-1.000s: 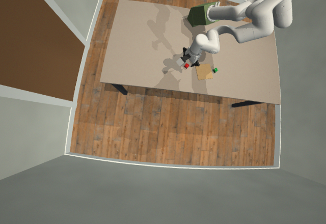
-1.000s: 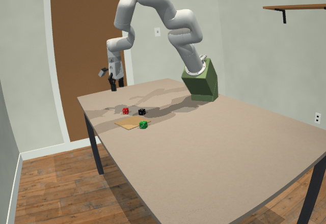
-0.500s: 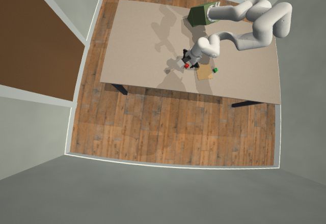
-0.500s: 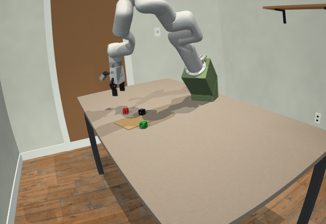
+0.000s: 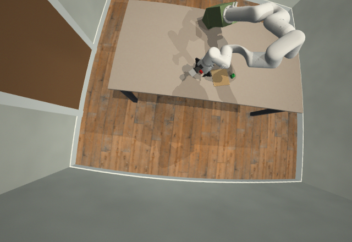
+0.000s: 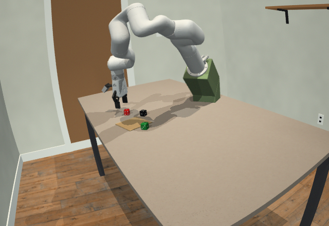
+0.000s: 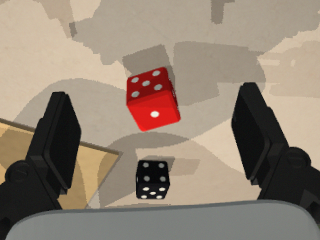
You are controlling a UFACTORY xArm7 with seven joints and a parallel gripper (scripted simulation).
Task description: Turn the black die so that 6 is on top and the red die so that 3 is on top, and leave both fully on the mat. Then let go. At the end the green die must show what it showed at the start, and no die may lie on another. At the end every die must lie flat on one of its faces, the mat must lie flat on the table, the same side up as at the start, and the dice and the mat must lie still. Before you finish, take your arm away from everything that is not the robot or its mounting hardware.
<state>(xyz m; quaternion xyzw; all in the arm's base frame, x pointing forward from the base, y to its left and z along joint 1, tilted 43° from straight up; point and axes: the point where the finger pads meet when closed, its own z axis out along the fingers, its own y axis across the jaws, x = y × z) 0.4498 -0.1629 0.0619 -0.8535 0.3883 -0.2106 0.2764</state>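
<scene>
The red die (image 5: 201, 72) (image 6: 126, 112) (image 7: 153, 99) is on the table; the wrist view shows its five-pip face and, below it in the picture, its one-pip face. The black die (image 6: 143, 112) (image 7: 152, 179) is on the table near it, with four-pip and five-pip faces showing; the arm hides it in the top view. The green die (image 5: 232, 75) (image 6: 144, 125) stands just off the mat (image 5: 221, 82) (image 6: 127, 126) (image 7: 100, 161), which lies flat. My gripper (image 5: 202, 67) (image 6: 121, 104) (image 7: 155, 106) is open, above table height. Neither finger appears to touch a die.
The table (image 5: 147, 40) (image 6: 212, 149) carries the arm's green base (image 5: 217, 17) (image 6: 203, 87) at its back edge. The arm arches over the table. Its shadows fall around the dice and mat. The table's front edge lies beyond the mat.
</scene>
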